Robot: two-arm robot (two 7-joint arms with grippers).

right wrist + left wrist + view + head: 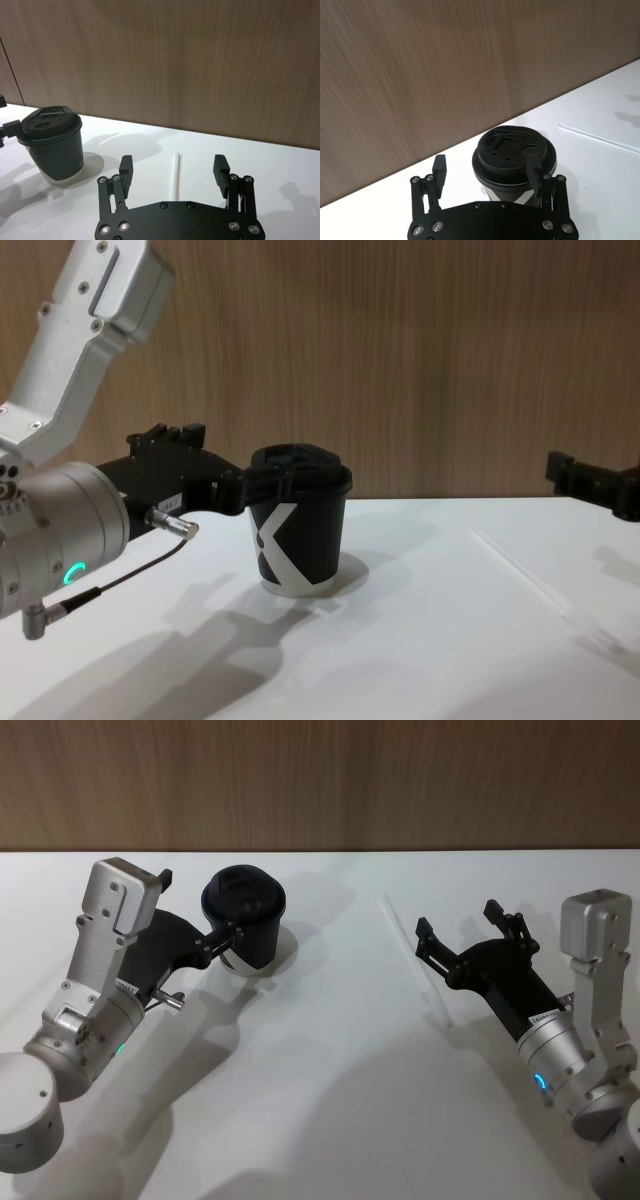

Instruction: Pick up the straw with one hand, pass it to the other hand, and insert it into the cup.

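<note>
Pincers wide apart on both arms, nothing gripped: the left pincer (pixel 200 904) sits at the small black lidded paper cup (pixel 300 535), one finger by its rim; the right pincer (pixel 458 918) hovers above the long thin white straw (pixel 175 177), flat on the white bench (pixel 330 1100).

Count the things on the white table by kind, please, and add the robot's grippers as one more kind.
cup: 1
straw: 1
grippers: 2, the left gripper and the right gripper, both open
Total: 4
</note>
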